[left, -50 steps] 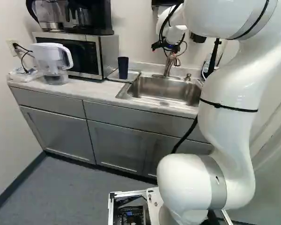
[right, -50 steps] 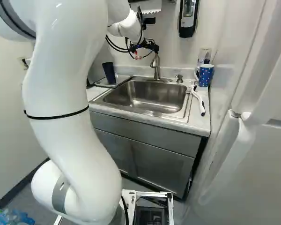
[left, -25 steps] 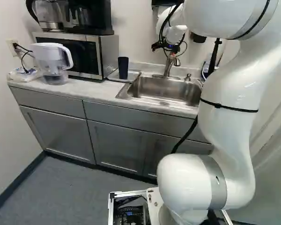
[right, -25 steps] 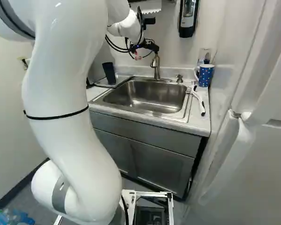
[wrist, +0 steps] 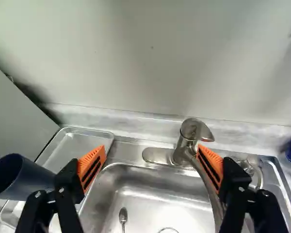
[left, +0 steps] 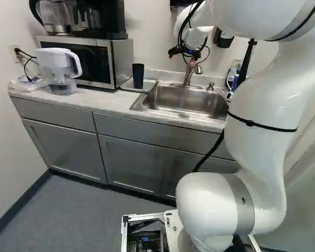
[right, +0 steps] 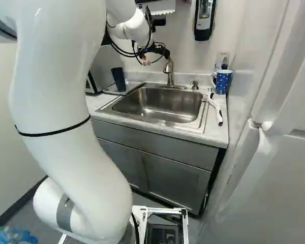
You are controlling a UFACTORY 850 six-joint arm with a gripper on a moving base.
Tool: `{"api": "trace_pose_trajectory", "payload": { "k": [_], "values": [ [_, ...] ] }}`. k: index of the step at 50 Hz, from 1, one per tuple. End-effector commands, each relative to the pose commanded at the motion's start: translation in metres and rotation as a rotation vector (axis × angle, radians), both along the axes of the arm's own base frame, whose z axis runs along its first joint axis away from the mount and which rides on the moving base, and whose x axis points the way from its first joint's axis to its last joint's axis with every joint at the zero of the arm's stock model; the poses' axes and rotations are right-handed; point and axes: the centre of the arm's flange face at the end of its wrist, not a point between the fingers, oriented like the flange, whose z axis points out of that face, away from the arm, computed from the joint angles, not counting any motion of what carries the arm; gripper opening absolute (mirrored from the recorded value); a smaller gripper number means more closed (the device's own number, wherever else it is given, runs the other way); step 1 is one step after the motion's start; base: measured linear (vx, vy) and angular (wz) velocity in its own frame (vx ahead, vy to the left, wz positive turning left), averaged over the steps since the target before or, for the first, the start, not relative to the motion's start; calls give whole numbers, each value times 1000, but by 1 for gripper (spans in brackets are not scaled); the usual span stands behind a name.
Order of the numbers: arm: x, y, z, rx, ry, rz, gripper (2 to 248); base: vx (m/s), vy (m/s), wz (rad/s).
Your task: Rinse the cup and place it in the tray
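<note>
Pale worktop [left: 105,102] runs along the far wall, with one metal sink [left: 184,100] set into it and one faucet [right: 169,73] at the sink's far edge. On the left stand one microwave [left: 92,60] and one white-topped pitcher [left: 58,65]; at the right end is one blue mug [right: 222,81] with white dots. One spoon [wrist: 122,216] lies in the sink.

One tray [wrist: 82,138] sits just left of the sink, and the one dark blue cup [left: 138,76] stands upright on it, toward the left side.

One pincer [right: 146,59] hangs above the far part of the sink, near the faucet. Its two fingers are spread wide, their two orange pads [wrist: 91,165] facing each other with a broad gap between them. It has hold of nothing, and the cup is well apart to its left. Whether a finger touches the faucet I cannot tell.
</note>
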Motion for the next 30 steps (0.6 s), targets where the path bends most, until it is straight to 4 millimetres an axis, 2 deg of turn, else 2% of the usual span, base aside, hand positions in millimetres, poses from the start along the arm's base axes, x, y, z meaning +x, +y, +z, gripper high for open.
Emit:
{"api": "trace_pose_trajectory", "payload": {
  "k": [30],
  "values": [
    [-42,17,1,1,8,21,247,0,0,0]
  ]
}}
